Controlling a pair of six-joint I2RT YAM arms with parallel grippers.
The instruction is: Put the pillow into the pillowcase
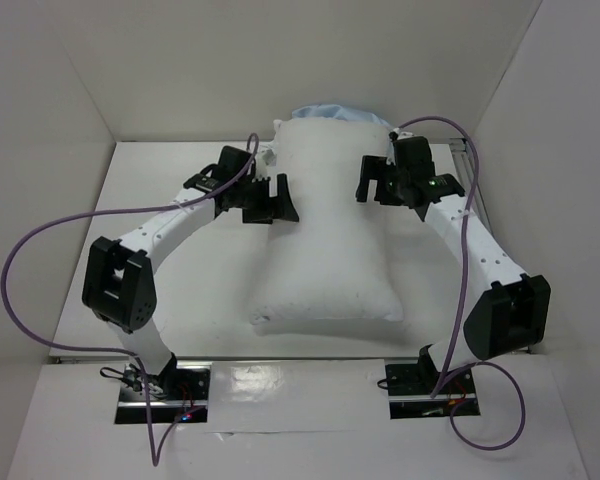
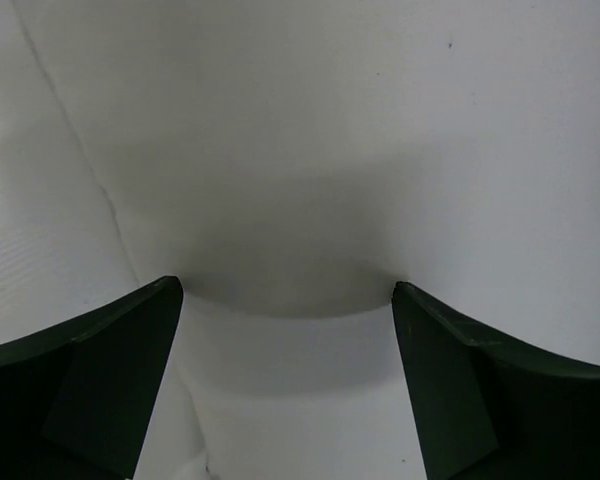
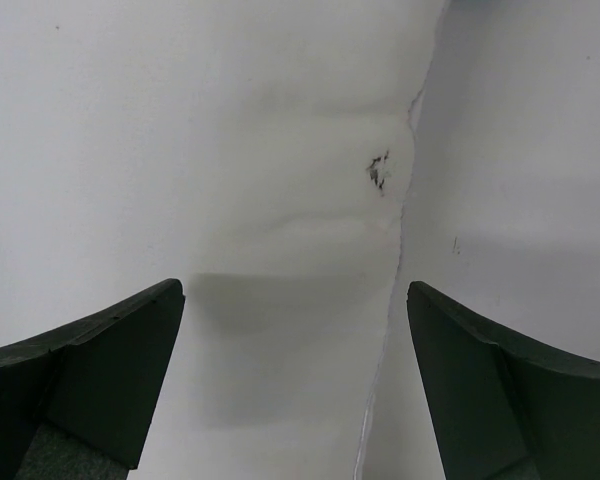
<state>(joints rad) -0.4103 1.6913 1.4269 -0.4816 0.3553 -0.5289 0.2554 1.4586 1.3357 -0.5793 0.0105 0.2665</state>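
Top view: the pillow lies at centre, running 6 to 12 o'clock. The pillowcase shows only at its 12 o'clock end, contents indiscernible. The left gripper is at the pillow's 10 o'clock, the right gripper at 1 o'clock.
Left wrist: fingers spread wide against pillow fabric.
Right wrist: fingers likewise parted. A dark fleck is visible here, as in the left wrist view.

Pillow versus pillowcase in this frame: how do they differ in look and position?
The pillow is white and plump; the pillowcase is pale blue and thin. The pillow lies in full view mid-table, while the pillowcase shows only as a strip behind the pillow's far end. The open left hand and right hand flank the pillow, not the pillowcase. Shared: both are soft fabric.
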